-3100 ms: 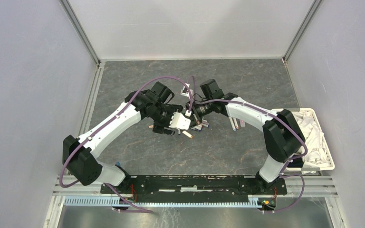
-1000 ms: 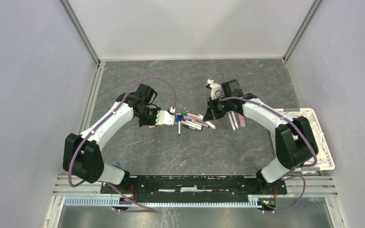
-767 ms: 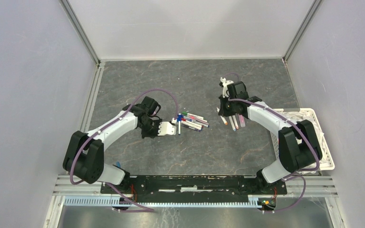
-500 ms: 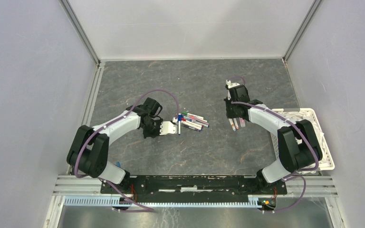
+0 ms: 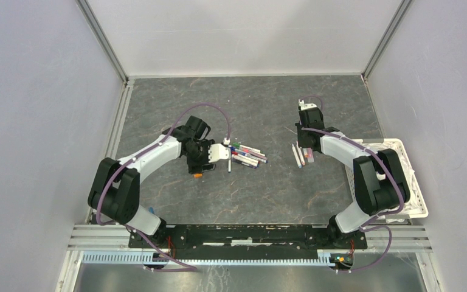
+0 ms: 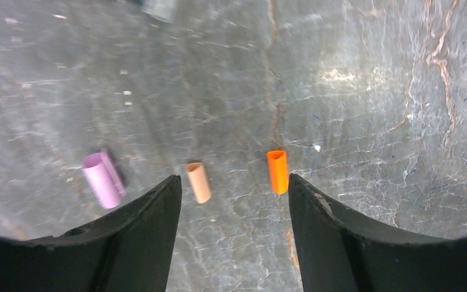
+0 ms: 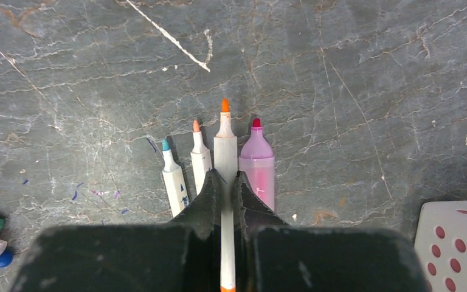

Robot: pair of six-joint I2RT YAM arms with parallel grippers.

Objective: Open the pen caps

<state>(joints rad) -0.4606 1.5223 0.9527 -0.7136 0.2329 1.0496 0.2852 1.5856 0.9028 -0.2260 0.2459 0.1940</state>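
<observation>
Caps first: three loose ones show in my left wrist view. The tan cap [image 6: 198, 182] lies between the fingertips of the left gripper [image 6: 232, 182]. The orange cap [image 6: 277, 171] lies just beside one finger and the pink cap [image 6: 102, 180] lies outside the other. That gripper's fingers stand wide apart and hold nothing. I cannot tell whether they touch the surface.

My right gripper [image 7: 225, 177] is pinched tight on the orange-tipped pen [image 7: 225, 143], which is uncapped, its white barrel running between the fingers and its tip pointing away. It lies in a row, with the peach-tipped pen [image 7: 199, 155] and blue-tipped pen [image 7: 173, 179] on one side and the pink marker [image 7: 257, 164] just beside it on the other.

From above, the left arm bows out toward the left edge and reaches in toward the middle of the tabletop [image 5: 267, 194]. The right arm arcs along the right edge with its wrist turned down. A pile of capped pens [image 5: 246, 155] sits mid-table between the two grippers.

I see a dark grey marbled surface, pale walls [image 5: 243, 36], and a white perforated basket [image 5: 401, 216] holding white cloth [image 5: 395, 167] at the right edge.
</observation>
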